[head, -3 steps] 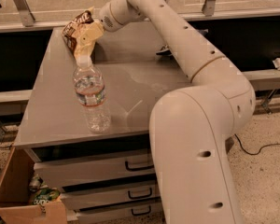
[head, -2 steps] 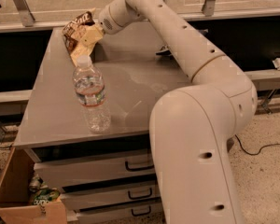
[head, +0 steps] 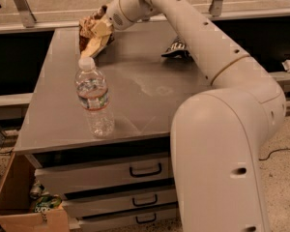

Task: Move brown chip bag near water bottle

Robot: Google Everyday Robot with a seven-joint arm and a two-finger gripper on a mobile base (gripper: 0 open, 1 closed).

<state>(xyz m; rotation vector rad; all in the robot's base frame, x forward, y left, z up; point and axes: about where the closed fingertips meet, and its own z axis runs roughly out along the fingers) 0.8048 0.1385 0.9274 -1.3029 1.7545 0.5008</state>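
Half the job looks done to me: my gripper [head: 100, 30] pinches the brown chip bag [head: 91, 45] at the back left of the table [head: 150, 105], not yet set down beside the water bottle [head: 93, 100] in front.

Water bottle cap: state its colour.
White cap on the water bottle, camera view. The gripper is at the brown chip bag.

Smooth plastic pincer [head: 101, 31] on crinkly brown chip bag [head: 92, 46]; matt grey table [head: 150, 88].

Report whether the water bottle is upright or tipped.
Upright: water bottle stands on its base, cap up. Gripper is at the brown chip bag.
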